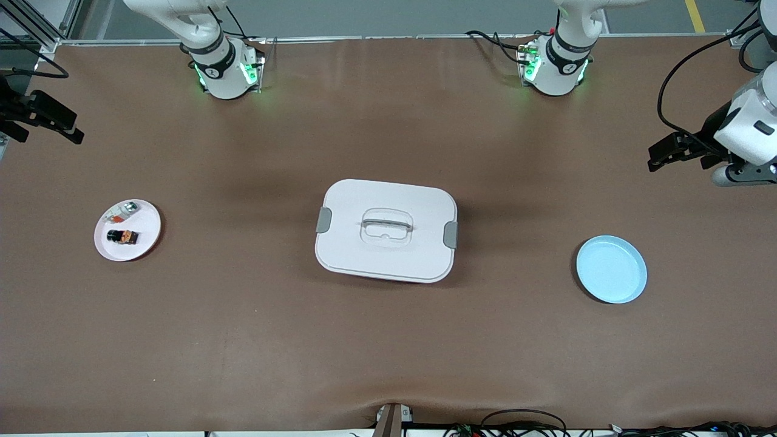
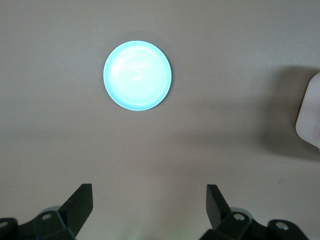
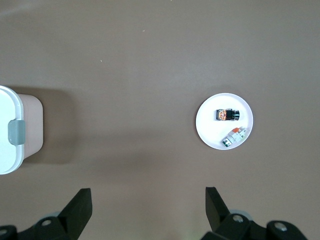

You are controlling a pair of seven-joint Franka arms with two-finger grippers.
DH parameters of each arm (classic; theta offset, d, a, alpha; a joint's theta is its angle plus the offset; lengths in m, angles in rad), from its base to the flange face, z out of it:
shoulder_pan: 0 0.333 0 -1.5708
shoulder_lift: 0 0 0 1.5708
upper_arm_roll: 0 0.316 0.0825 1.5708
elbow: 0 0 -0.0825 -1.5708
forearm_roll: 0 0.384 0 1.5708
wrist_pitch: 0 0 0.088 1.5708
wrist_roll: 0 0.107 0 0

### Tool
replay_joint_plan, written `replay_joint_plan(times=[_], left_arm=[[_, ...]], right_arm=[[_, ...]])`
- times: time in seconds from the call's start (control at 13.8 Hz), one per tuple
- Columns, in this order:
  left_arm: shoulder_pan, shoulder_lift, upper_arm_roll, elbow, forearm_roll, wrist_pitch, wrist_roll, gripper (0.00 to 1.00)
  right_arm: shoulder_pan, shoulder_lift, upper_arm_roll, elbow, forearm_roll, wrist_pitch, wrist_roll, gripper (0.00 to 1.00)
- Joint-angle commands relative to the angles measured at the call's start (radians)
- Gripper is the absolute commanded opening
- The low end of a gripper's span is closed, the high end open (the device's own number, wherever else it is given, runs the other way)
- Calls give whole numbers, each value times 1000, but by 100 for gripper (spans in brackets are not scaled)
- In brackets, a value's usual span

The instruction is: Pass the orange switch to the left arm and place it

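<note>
My left gripper (image 2: pixel 149 205) is spread wide and holds nothing; it hangs in the air over the brown desk (image 1: pixel 388 340) at the left arm's end, well apart from the box (image 1: pixel 386 230). My right gripper (image 3: pixel 148 205) is just as wide apart and empty, hanging over the desk at the right arm's end. Both of my arms are drawn back toward the desk's ends and wait, wrists turned so the cameras look down on the desk.

The box sits closed in the middle of the desk, grey clips on its two short sides. The orange switch (image 1: pixel 122 237) lies on the white plate (image 1: pixel 149 233), toward the right arm's end from the box, beside a silver-and-clear part (image 1: pixel 124 210). A light blue plate (image 1: pixel 611 269) sits toward the left arm's end from the box.
</note>
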Motion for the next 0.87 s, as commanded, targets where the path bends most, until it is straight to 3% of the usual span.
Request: replay_joint_plan(times=[0.0, 0.8], left_arm=[[8, 1, -3, 13, -3, -15, 22, 100], [14, 4, -3, 13, -3, -15, 22, 100]], right_arm=[[-10, -23, 9, -17, -2, 4, 5, 100], [-7, -23, 10, -17, -4, 17, 2, 100]])
